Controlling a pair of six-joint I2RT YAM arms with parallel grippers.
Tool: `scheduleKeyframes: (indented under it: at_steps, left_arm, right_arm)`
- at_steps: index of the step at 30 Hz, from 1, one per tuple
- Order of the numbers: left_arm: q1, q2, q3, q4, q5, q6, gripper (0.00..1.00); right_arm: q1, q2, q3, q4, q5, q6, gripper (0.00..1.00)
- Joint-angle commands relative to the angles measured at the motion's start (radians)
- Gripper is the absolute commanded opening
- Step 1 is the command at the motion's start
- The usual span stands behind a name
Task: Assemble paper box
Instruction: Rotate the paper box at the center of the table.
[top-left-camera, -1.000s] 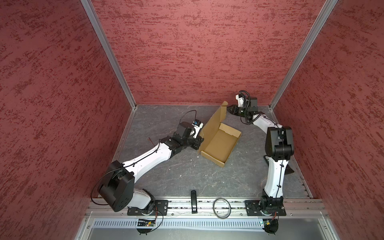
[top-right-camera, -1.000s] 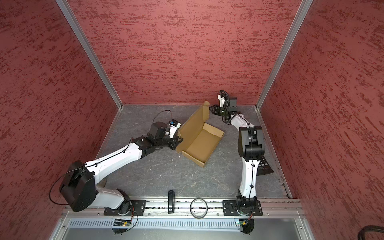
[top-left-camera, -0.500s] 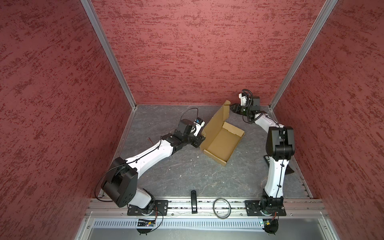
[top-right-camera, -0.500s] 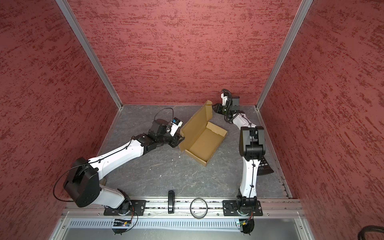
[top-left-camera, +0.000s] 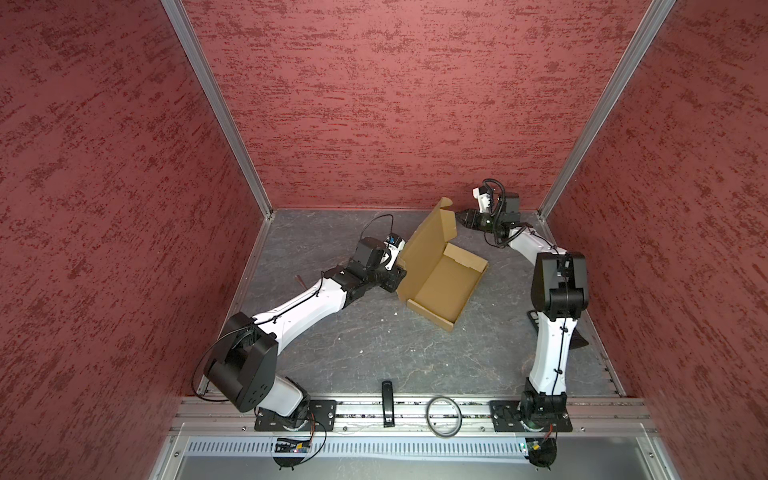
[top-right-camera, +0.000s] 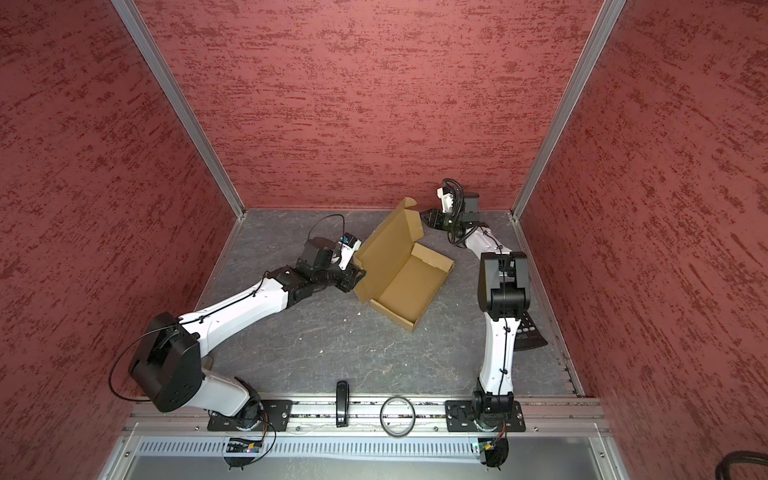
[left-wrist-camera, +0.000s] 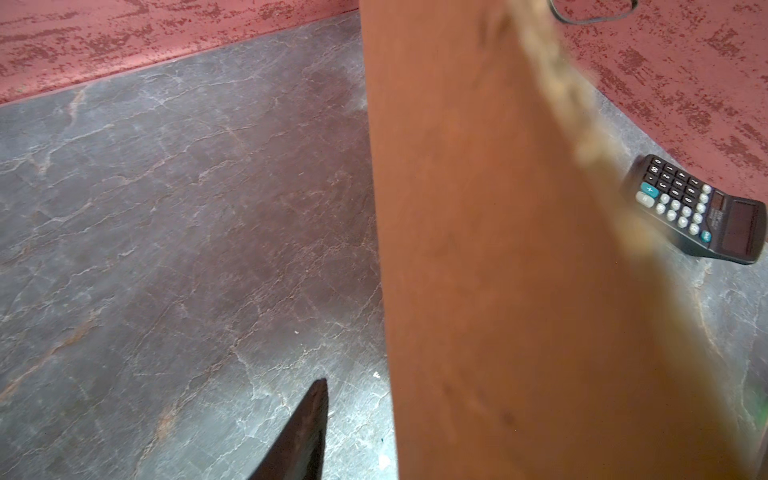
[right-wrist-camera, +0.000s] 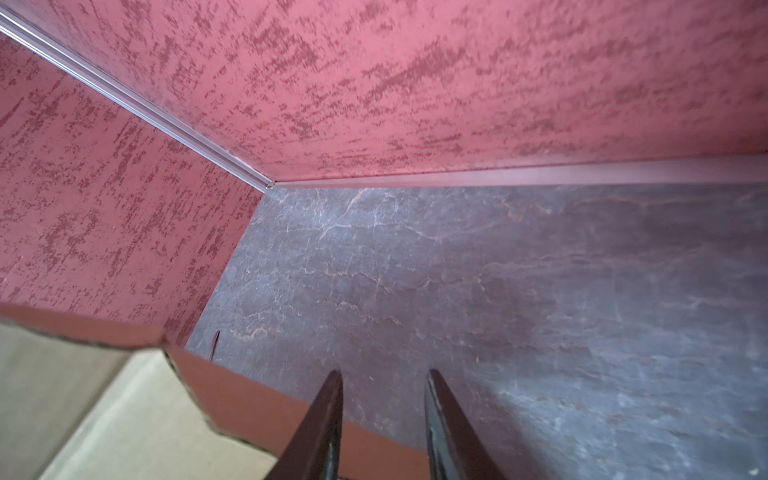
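The paper box (top-left-camera: 442, 286) (top-right-camera: 405, 286) is a tan cardboard tray lying open on the grey floor. Its lid panel (top-left-camera: 428, 241) stands raised along the tray's far-left side. My left gripper (top-left-camera: 395, 272) (top-right-camera: 358, 274) is at the box's left corner, open. In the left wrist view one dark finger (left-wrist-camera: 309, 428) stands clear of the cardboard panel (left-wrist-camera: 498, 249), which hides the other finger. My right gripper (top-left-camera: 460, 217) (right-wrist-camera: 383, 374) is open at the lid's far corner. Its fingertips sit beside the flap at the lid's far end, gripping nothing.
A black calculator (left-wrist-camera: 698, 212) (top-right-camera: 528, 336) lies on the floor behind the right arm. A black tool (top-left-camera: 387, 401) and a ring (top-left-camera: 443, 415) rest on the front rail. Red walls close in on three sides, near the right gripper.
My left gripper's jaws have opened at the box's left corner. The box has shifted slightly to the right. The right gripper has stayed by the lid's far corner.
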Motion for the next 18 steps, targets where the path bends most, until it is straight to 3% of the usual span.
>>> scheduleKeyframes:
  at_steps: [1, 14, 18]
  left_arm:
    - [0.011, 0.015, 0.039, 0.018, -0.033, 0.0, 0.43]
    - [0.042, 0.001, 0.082, -0.012, -0.041, 0.067, 0.43]
    - [0.065, 0.006, 0.094, -0.022, -0.022, 0.08, 0.49]
  right_arm:
    - [-0.004, -0.05, -0.04, 0.02, -0.049, -0.028, 0.34]
    - [-0.004, -0.235, -0.241, -0.016, 0.07, -0.1, 0.34]
    - [-0.004, -0.282, -0.303, -0.018, 0.106, -0.101, 0.34]
